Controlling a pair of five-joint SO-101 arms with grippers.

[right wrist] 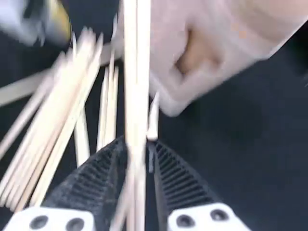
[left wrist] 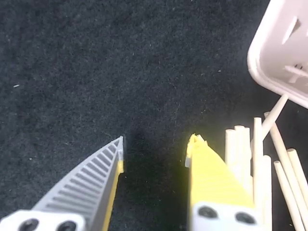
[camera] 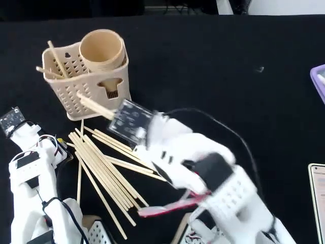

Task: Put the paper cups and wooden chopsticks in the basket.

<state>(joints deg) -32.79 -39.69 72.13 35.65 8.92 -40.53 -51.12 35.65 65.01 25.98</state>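
Beige basket (camera: 76, 96), pale chopsticks (camera: 101, 168), black table (camera: 213, 61)

Black cloth (camera: 228, 61) over the whole table, matte, evenly lit, a small pale speck (camera: 259, 69) on it, purple tray (camera: 318, 81) at the right edge (cut off), white card (camera: 318, 195) nearer along that edge, mostly dark beyond the far side.

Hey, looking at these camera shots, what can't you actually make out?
1. How many paper cups sit in the basket: in the high view the top rim hides any nested below.
2. How many chopsticks the right hand holds: the right wrist view is blurred, and in the high view the arm covers the grip.
3. What the purple object is: the high view's edge cuts it off.
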